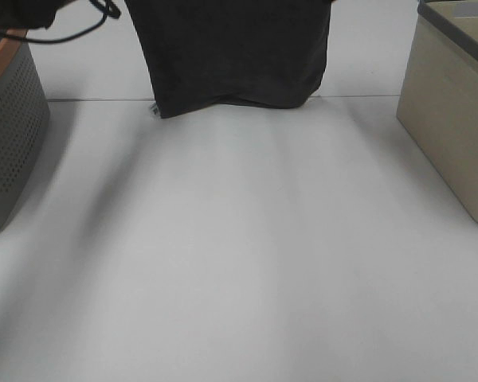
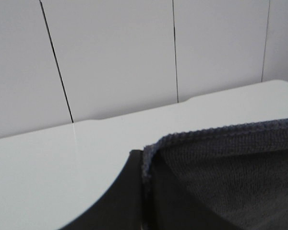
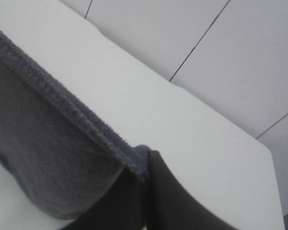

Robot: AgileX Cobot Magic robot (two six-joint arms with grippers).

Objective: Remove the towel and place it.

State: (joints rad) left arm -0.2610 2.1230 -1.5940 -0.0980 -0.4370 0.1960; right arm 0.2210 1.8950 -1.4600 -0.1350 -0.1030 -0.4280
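Two wrist views, left claw (image 2: 144,178), right claw (image 3: 146,173) clamped on towel (image 1: 231,56) corners, overhead only its hanging drape

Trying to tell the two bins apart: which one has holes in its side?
The dark grey basket on the left, with a brown rim; its wall is dotted with small holes. The beige bin on the right has smooth, solid walls.

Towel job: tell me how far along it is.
Done: the towel is picked up and hangs by its upper hem. In hand: left gripper and right gripper are each shut on that hem. Left: placing it; it is not yet laid down on the table.
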